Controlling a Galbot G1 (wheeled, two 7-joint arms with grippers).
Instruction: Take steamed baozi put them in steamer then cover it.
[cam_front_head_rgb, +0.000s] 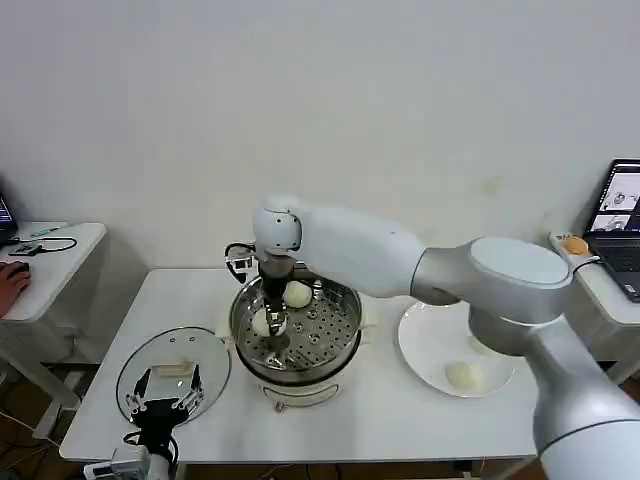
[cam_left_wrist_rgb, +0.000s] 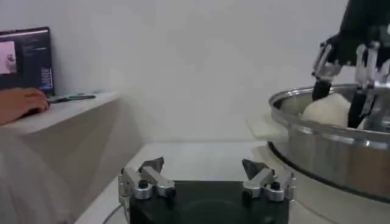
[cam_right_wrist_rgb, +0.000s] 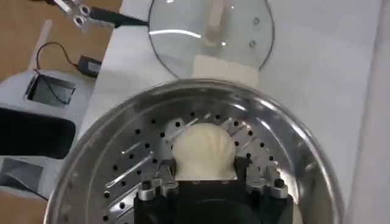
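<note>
Over the steamer (cam_front_head_rgb: 296, 335), the right tool (cam_front_head_rgb: 272, 322) is lowered into the pot, its fingers set narrowly on either side of a steamed baozi (cam_right_wrist_rgb: 202, 152) that rests on the perforated tray; contact is seen in the right wrist view, so the bun is judged as held. A second baozi (cam_front_head_rgb: 298, 293) is noted on the tray just behind it, and one more (cam_front_head_rgb: 464, 375) is left on the white plate (cam_front_head_rgb: 425, 345) to the right. The cover (cam_front_head_rgb: 172, 370) lies flat on the bench (cam_front_head_rgb: 380, 425) to the left of the pot, with the left tool (cam_front_head_rgb: 167, 400) parked wide open over its near edge. Risk is judged as follows: if the fingers are lifted before being fully spread, the soft bun may be dragged up or dented.
</note>
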